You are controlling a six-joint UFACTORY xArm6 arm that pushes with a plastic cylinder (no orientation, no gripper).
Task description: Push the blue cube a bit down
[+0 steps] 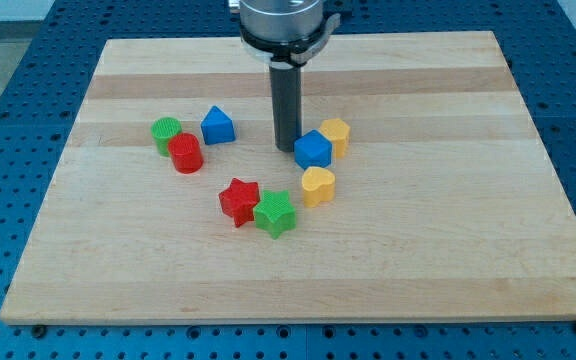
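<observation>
Green star-shaped plastic block [276, 214] sits lowest on the wooden board [448, 240], touching the red star-shaped block [238, 201], while the blue plastic cube [312, 150] near the middle has my tip [286, 149] right against its left, no claw here, yellow hexagonal block [336, 133] touching its right.

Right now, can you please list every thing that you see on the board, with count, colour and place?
blue cube: one, blue, centre, touching the yellow block behind it
yellow hexagonal block: one, yellow, just right of the blue cube
yellow heart: one, yellow, below the blue cube
blue triangular block: one, blue, left of centre
green cylinder: one, green, far left
red cylinder: one, red, touching the green cylinder
red star: one, red, lower centre
green star: one, green, beside the red star
wooden board: one, light wood
my tip: one, dark, just left of the blue cube
</observation>
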